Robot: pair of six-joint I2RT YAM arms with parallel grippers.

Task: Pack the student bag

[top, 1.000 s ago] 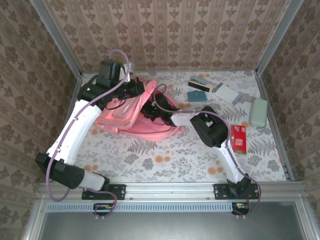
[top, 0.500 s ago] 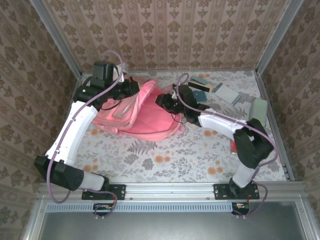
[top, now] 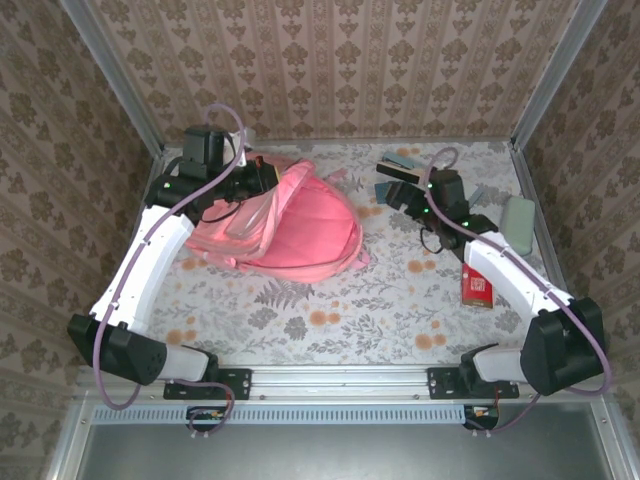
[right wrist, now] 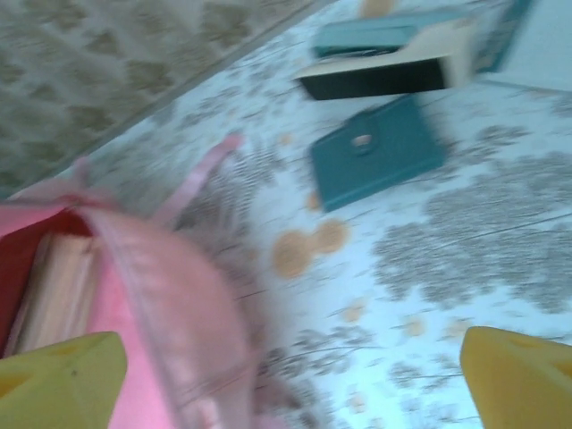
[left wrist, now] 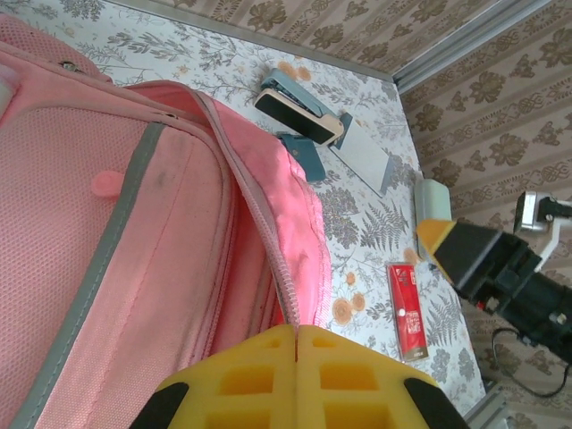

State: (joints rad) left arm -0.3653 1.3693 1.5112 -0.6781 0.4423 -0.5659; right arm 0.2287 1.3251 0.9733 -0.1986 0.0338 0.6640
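From above, the student bag (top: 300, 225) lies toward the worktop's (top: 300, 320) far-left corner, with bare floral surface along the near edge. The right gripper (top: 408, 190) hovers near the far edge. At the left wrist, the left gripper (left wrist: 296, 380) is clenched on the bag's zipper rim. At the right wrist, yellow fingers (right wrist: 54, 375) are spread wide and hold nothing, with a teal case (right wrist: 380, 163) beyond them.

Left claw (top: 264, 182) meets the student bag (top: 312, 232); right claw (top: 405, 194) apart.
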